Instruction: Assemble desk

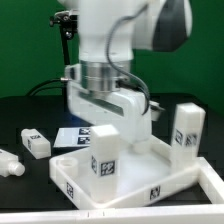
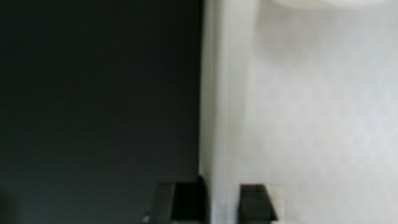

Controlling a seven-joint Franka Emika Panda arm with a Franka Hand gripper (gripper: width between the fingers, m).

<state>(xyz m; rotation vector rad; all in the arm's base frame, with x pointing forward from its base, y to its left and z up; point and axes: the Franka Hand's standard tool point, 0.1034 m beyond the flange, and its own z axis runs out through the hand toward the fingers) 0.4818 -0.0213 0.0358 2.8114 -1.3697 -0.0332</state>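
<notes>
- Desk: the tabletop (image 1: pixel 140 170) lies rim-up on the black table (image 2: pixel 89 110) under the arm, with two upright legs (image 1: pixel 104 152) (image 1: pixel 186 130) at its corners.
- The gripper (image 2: pixel 217 192) has its jaws nearly together, pinching the tabletop's rim.
- Loose legs (image 1: pixel 35 143) (image 1: pixel 8 163) lie at the exterior view's left. They carry black-and-white square tags, too small to read.

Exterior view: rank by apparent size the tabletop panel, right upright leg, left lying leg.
1. Tabletop panel.
2. Upright leg at the exterior view's right.
3. Lying leg at its left; distance from the camera may explain the legs' difference.
</notes>
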